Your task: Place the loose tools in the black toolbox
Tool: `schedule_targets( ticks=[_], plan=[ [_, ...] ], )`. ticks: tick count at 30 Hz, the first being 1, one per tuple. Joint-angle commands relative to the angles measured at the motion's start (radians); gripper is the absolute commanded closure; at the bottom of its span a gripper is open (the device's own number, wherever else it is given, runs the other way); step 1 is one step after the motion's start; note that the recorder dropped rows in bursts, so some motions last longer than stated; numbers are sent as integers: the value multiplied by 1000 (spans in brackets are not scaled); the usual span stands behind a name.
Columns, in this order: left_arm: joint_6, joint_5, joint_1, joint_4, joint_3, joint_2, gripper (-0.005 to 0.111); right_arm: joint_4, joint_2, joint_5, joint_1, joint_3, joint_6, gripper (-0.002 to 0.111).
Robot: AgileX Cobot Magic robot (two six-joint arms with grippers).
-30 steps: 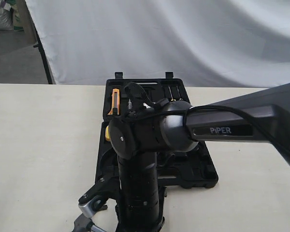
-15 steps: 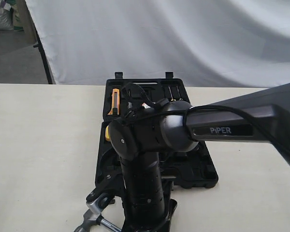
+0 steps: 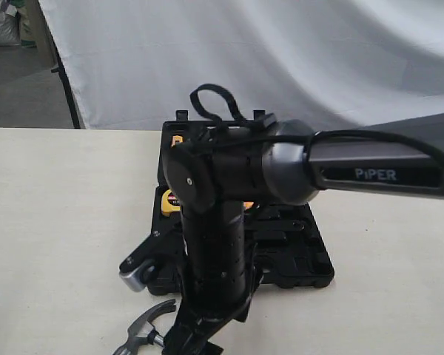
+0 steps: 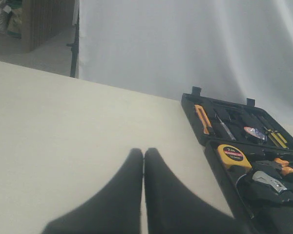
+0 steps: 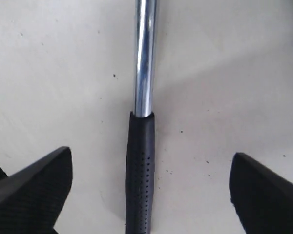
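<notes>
The claw hammer lies on the table; its steel shaft (image 5: 144, 53) and black handle (image 5: 140, 175) run between the wide-apart fingers of my right gripper (image 5: 150, 155), which is open and touches nothing. In the exterior view that gripper (image 3: 191, 342) points down at the front edge, beside the hammer head (image 3: 146, 325). The open black toolbox (image 3: 305, 268) lies behind the arm. My left gripper (image 4: 144, 152) is shut and empty above bare table, left of the toolbox (image 4: 211, 146). A small bluish-white roll (image 4: 254, 132) and a silver tool head (image 4: 269, 180), maybe the wrench, rest inside.
A yellow tape measure (image 4: 233, 156), an orange-handled knife (image 4: 202, 119) and orange-handled pliers (image 4: 283, 165) sit in the case. The right arm's wrist camera (image 3: 135, 272) juts out left of the arm. A white backdrop (image 3: 281, 52) hangs behind the pale table (image 3: 59, 222).
The right arm has risen, its elbow and wrist camera now higher over the toolbox. The hammer head shows more fully and a little farther from the front edge.
</notes>
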Motion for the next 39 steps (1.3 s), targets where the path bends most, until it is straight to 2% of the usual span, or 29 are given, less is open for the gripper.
schedule_targets(
  ticks=[1,5,16,22,31,39],
  plan=[
    [-5,-7,25,4,-3,-3,106,-11,-48,5,-2,-41,0,27],
    [-5,-7,25,4,-3,-3,106,26,-53,3,-2,-51,0,27],
    [-5,-7,25,4,-3,-3,106,86,8,-439,-2,-51,0,27],
    [-5,-7,25,4,-3,-3,106,91,29,-446,-2,-51,14,27],
    [-5,-7,25,4,-3,-3,106,90,29,-312,-2,-38,-45,27],
    [-5,-7,25,4,-3,-3,106,90,31,-390,-2,29,-62,27]
  ],
)
